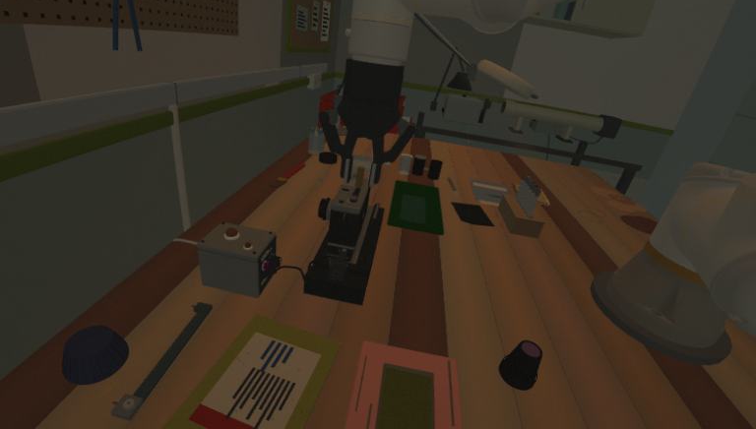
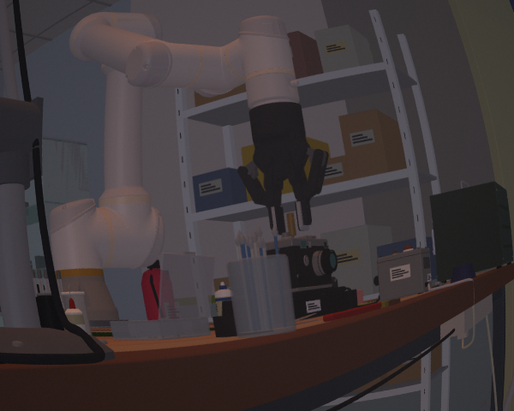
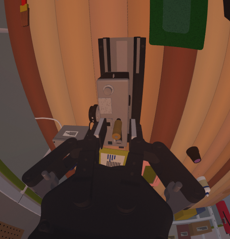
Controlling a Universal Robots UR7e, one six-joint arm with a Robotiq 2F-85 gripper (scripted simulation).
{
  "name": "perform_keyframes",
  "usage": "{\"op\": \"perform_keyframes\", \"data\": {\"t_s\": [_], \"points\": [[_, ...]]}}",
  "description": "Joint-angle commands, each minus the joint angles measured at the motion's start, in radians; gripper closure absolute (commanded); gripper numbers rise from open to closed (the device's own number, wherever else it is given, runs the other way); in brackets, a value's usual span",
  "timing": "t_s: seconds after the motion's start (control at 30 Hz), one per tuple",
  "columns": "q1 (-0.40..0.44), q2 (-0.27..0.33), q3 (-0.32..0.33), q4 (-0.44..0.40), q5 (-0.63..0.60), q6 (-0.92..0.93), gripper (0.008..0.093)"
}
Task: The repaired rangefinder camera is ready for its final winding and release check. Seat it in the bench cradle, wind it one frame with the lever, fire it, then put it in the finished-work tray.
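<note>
The rangefinder camera (image 1: 347, 202) (image 2: 308, 262) (image 3: 113, 104) sits in the black bench cradle (image 1: 343, 257) (image 2: 321, 301) (image 3: 122, 55), its lens facing the wall side. A brass-coloured wind lever (image 1: 360, 175) (image 2: 289, 221) (image 3: 117, 129) stands up from the camera's top plate. My gripper (image 1: 361, 171) (image 2: 288, 223) (image 3: 117, 130) hangs over the camera with a finger on either side of the lever. It is partly open and holds nothing. The green finished-work tray (image 1: 416, 207) (image 3: 178, 22) lies on the bench just beside the cradle.
A grey control box (image 1: 237, 257) (image 2: 402, 272) with a red button stands close to the cradle on the wall side. A clear cup of swabs (image 2: 261, 294) stands at the bench edge. A pink tray (image 1: 404, 391), a test chart (image 1: 259, 380) and a lens (image 1: 520, 365) lie nearer.
</note>
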Motion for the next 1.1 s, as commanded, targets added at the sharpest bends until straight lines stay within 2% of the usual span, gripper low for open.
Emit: {"op": "perform_keyframes", "data": {"t_s": [0.0,0.27,0.77,1.07], "points": [[0.000,0.000,0.000,0.000,0.000,0.000,0.0634],[0.000,0.000,0.000,0.000,0.000,0.000,0.0644],[0.000,0.000,0.000,0.000,0.000,0.000,0.0934],[0.000,0.000,0.000,0.000,0.000,0.000,0.0934]]}}
